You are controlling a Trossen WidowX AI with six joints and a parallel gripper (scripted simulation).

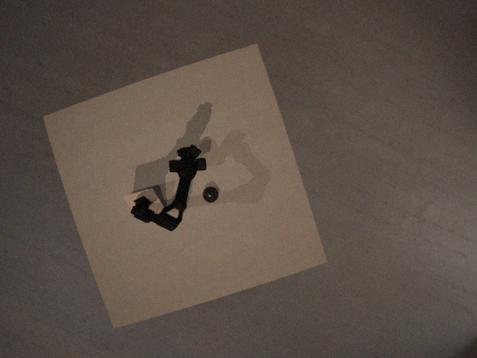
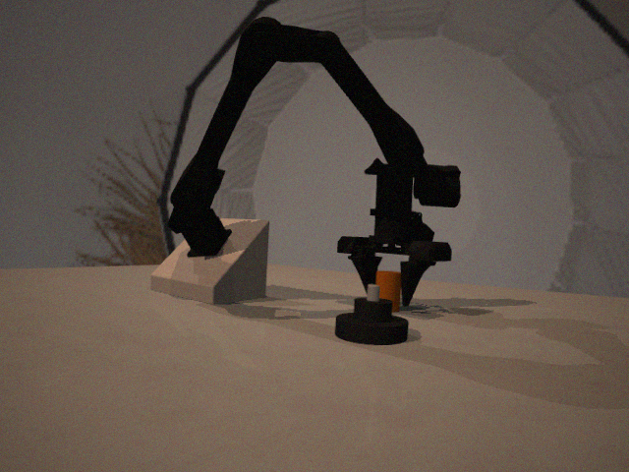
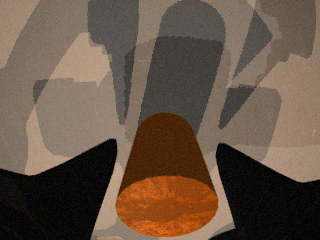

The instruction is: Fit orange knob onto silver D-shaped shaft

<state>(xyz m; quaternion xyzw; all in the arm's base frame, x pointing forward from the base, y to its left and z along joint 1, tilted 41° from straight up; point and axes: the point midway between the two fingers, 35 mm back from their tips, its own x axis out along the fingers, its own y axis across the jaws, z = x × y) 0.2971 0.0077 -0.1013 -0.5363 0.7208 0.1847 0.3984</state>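
Note:
The orange knob [image 2: 388, 284] [image 3: 166, 206] stands upright on the table behind the pedestal in the exterior view. Its underside and hole are hidden. My gripper [image 2: 386, 299] [image 3: 167, 148] points down with its fingers low on either side of the knob. It is open, partly narrowed, with gaps between both fingers and the knob in the wrist view. The black round pedestal [image 1: 205, 194] [image 2: 371, 329] stands apart from the knob, with the pale silver shaft [image 2: 372, 292] upright on top. The shaft's flat side cannot be made out. The arm hides the knob in the top view.
The arm's base sits on a pale wedge block [image 2: 241, 276] at the left of the exterior view. The square table top [image 1: 238, 246] [image 2: 202, 396] carries wide arm shadows. The pedestal is close to the knob and gripper, on the side facing the exterior camera.

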